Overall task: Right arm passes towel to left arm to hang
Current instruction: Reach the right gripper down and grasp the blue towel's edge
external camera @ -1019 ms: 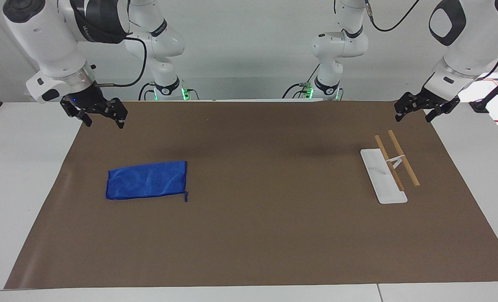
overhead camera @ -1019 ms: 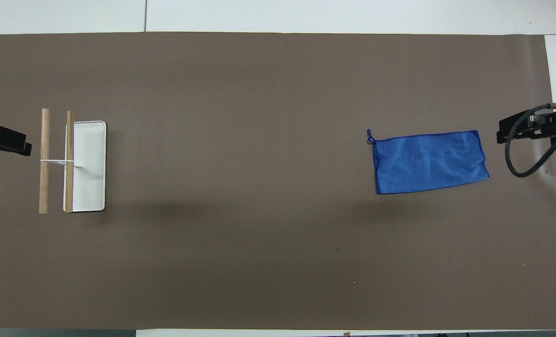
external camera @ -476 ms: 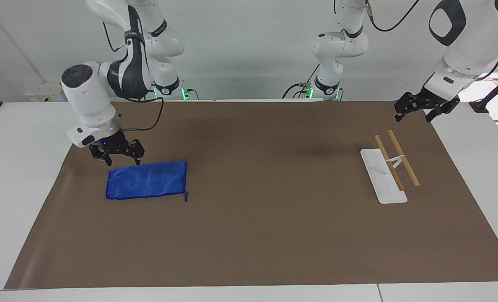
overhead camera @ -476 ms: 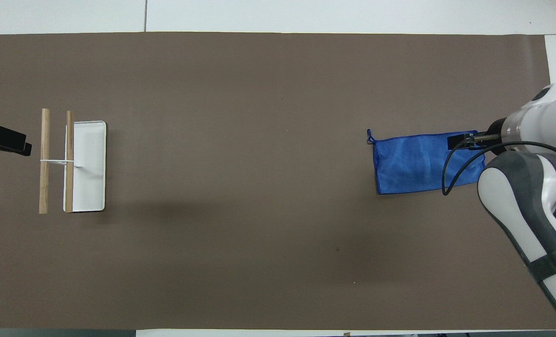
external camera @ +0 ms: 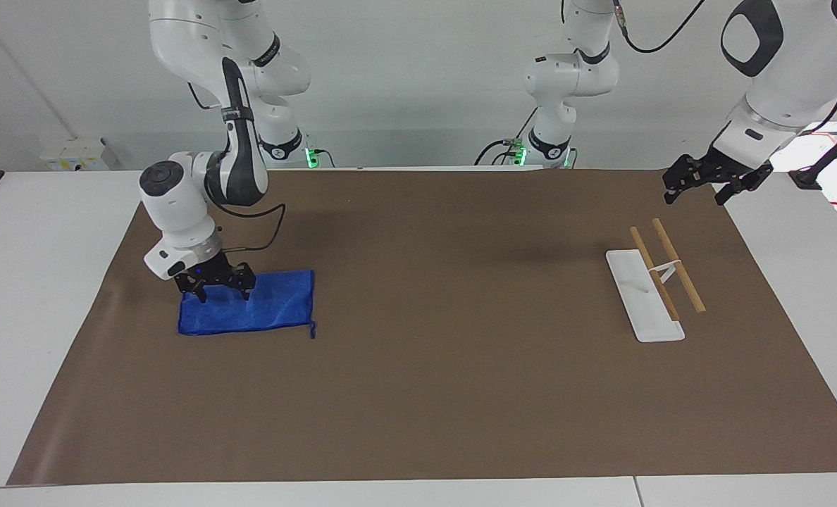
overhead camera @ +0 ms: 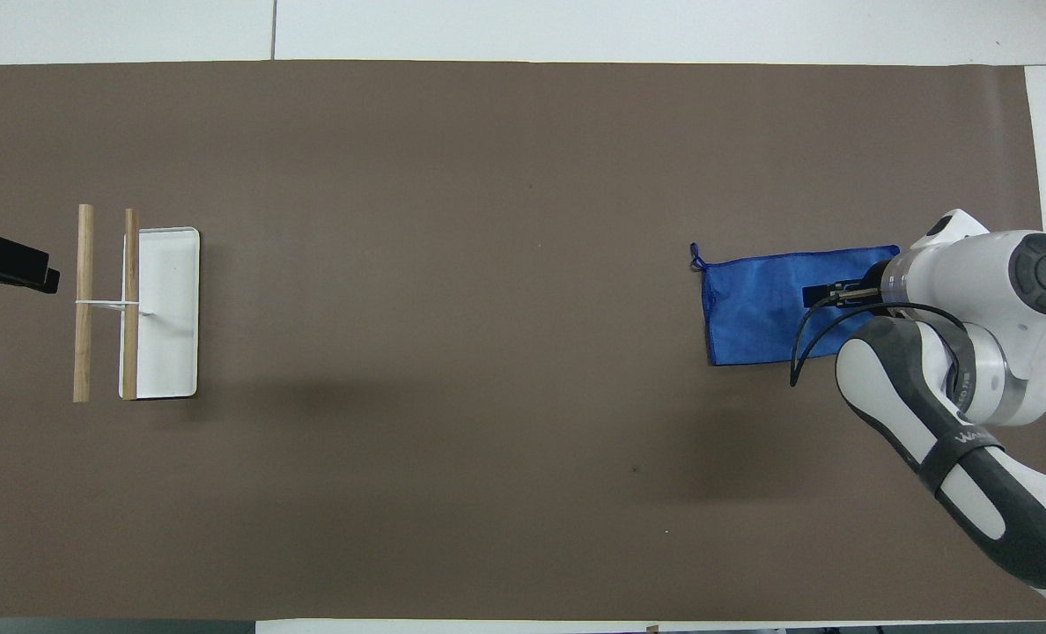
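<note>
The towel (external camera: 248,303) lies flat on the brown mat (external camera: 425,394) toward the right arm's end of the table, its short loop (external camera: 312,329) at the corner pointing away from the robots; the right gripper (external camera: 219,287) stands directly over the towel's end nearest that arm's side, fingers spread and tips at or just above the cloth, grasping nothing yet; whether the tips touch the fabric cannot be told. From here the likely trouble is a poor pinch: if the released fingers close while too high, they may catch only the top layer of the folded cloth, and the towel could unfold or slip free during the lift; if they press too low, they may drag the mat along. Well apart from that gripper, toward the left arm's end, the white rack (external camera: 644,296) with its two wooden rods (external camera: 678,265) waits; the left gripper (external camera: 700,184) hangs idle above the mat's short edge near the rack, its fingers also spread and empty; a towel held by one bunched end could dangle awkwardly for the handover.
</note>
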Motion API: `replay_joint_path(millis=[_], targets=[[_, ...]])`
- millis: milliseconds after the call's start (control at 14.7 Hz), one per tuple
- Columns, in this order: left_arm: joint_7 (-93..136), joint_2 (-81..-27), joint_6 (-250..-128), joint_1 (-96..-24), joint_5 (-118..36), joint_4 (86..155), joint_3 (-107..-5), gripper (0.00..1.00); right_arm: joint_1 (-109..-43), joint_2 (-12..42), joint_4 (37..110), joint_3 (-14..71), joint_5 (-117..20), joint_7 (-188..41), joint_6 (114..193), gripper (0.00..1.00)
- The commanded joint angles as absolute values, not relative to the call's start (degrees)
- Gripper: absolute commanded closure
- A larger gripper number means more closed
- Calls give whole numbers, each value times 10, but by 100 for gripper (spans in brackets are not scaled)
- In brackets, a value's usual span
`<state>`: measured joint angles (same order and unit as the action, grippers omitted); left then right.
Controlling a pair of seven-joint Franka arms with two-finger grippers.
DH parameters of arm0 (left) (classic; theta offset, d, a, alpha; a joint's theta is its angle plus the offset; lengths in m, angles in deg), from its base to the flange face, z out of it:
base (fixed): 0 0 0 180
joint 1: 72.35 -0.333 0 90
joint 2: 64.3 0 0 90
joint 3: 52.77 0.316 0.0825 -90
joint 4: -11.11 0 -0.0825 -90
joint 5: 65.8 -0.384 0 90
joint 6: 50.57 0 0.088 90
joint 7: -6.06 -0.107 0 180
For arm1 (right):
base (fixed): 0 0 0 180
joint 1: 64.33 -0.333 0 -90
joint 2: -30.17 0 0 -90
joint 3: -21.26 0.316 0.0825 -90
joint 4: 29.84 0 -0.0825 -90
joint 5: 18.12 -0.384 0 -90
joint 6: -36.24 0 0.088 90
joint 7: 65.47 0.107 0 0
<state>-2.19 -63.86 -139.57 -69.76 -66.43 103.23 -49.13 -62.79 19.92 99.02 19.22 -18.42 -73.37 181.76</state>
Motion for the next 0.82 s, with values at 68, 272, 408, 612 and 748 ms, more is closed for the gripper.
replay_joint_path(millis=[68,272,408,612,748], targets=[[-14,-645,-1393,-698,-674,1037,-494,0,-620,173,992,198,-197,-781,1843,6],[-14,-645,-1393,-698,-674,1037,-494,0,-618,172,991,198,-197,-806,1838,100],[-14,-645,-1393,-698,-674,1037,-494,0,-620,172,987,198,-197,-804,1832,100],[-14,-645,-1393,-698,-674,1037,-494,0,-630,177,967,199,-197,-780,1788,100],[-14,-645,-1393,-698,-674,1037,-494,0,-655,188,931,199,-197,-743,1723,100]])
